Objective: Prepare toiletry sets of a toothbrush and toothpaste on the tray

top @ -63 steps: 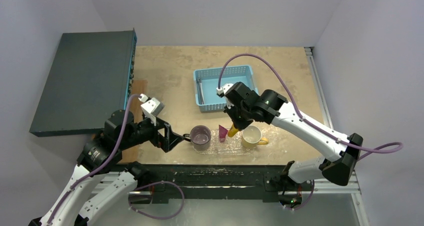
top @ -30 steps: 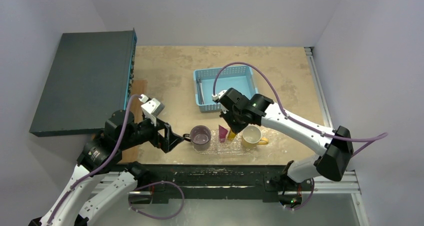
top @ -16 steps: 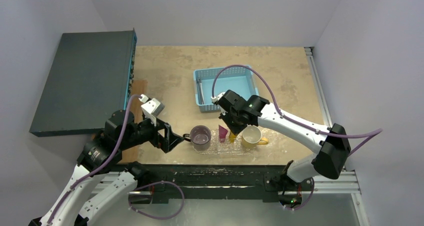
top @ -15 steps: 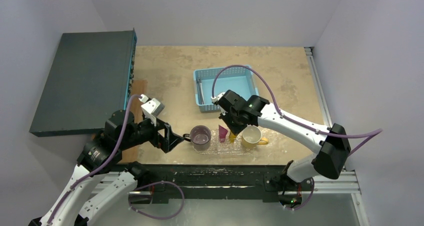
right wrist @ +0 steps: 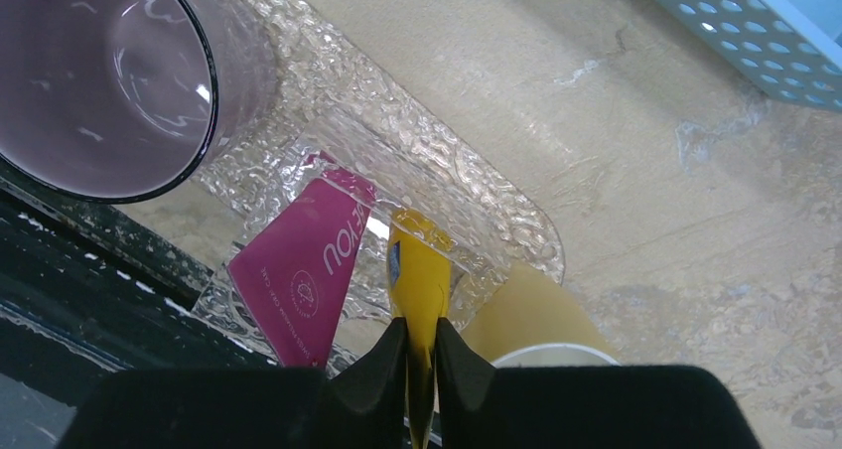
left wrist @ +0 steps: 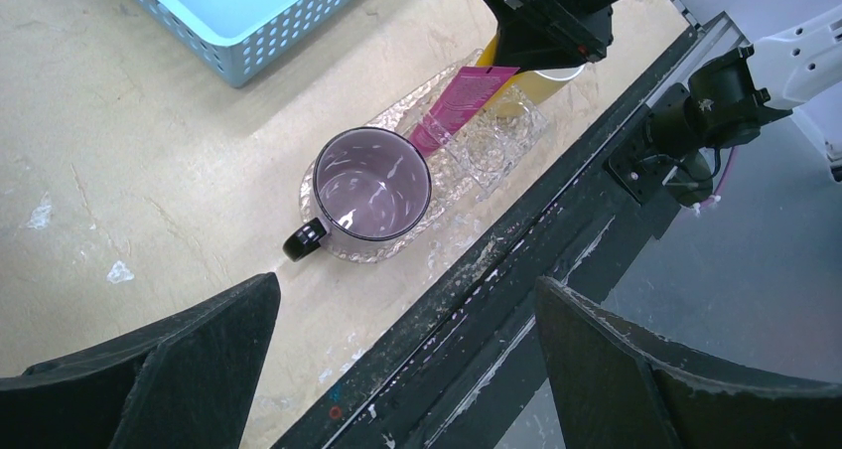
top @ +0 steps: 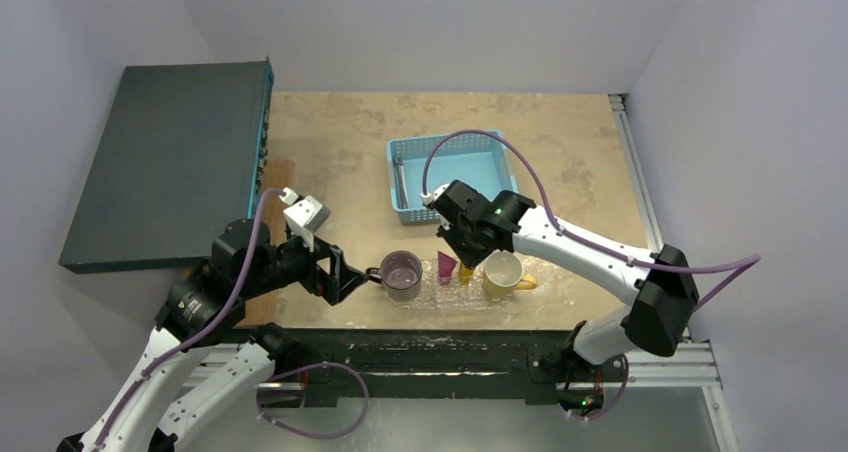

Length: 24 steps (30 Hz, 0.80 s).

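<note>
The clear crinkled tray [top: 470, 294] lies at the table's near edge, with a purple mug [top: 402, 272] at its left end and a yellow mug [top: 503, 273] towards its right. A magenta-pink tube [right wrist: 298, 270] stands tilted between the mugs. My right gripper [right wrist: 421, 355] is shut on the yellow-orange tube [right wrist: 419, 280], holding it upright just right of the pink one, its lower end behind a clear crinkled wall on the tray [right wrist: 397, 151]. My left gripper [left wrist: 407, 370] is open and empty, just left of the purple mug's [left wrist: 370, 184] handle. I cannot make out the toothbrushes.
A light-blue slatted basket [top: 450, 172] stands behind the tray, close to my right arm. A large dark flat box [top: 170, 162] lies at the left, over the table edge. The black front rail [left wrist: 556, 221] runs right below the tray.
My right gripper has shifted slightly left and down with the yellow-orange tube, bringing it beside the pink tube. The left arm has not moved.
</note>
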Tool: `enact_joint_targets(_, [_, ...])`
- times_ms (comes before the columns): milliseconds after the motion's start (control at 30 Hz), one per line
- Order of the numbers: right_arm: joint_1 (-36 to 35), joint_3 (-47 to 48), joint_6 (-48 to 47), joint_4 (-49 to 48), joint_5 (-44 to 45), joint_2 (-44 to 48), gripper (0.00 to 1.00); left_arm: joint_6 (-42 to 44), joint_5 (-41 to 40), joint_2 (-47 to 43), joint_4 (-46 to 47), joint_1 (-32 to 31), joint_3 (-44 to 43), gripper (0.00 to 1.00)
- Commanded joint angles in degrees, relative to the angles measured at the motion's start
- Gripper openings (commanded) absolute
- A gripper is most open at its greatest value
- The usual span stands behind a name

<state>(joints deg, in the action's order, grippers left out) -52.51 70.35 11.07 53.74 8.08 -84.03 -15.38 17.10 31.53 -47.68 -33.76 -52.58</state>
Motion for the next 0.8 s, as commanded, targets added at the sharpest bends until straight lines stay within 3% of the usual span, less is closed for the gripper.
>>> enact_joint_targets(0, [-0.27, 1.17, -0.08, -1.35, 1.15, 0.02, 0.17, 0.87, -0.23, 0.29, 1.34, 0.21, 0.37, 1.0])
enact_joint_targets(233, [-0.31, 2.9, 0.08, -1.41, 1.46, 0.34, 0.27, 0.91, -0.32, 0.38, 1.22, 0.21, 0.35, 1.0])
enact_joint_targets(767, [-0.05, 13.0, -1.05, -2.13, 6.11, 0.32, 0.41, 0.87, -1.08, 0.38, 0.89, 0.24, 0.37, 1.0])
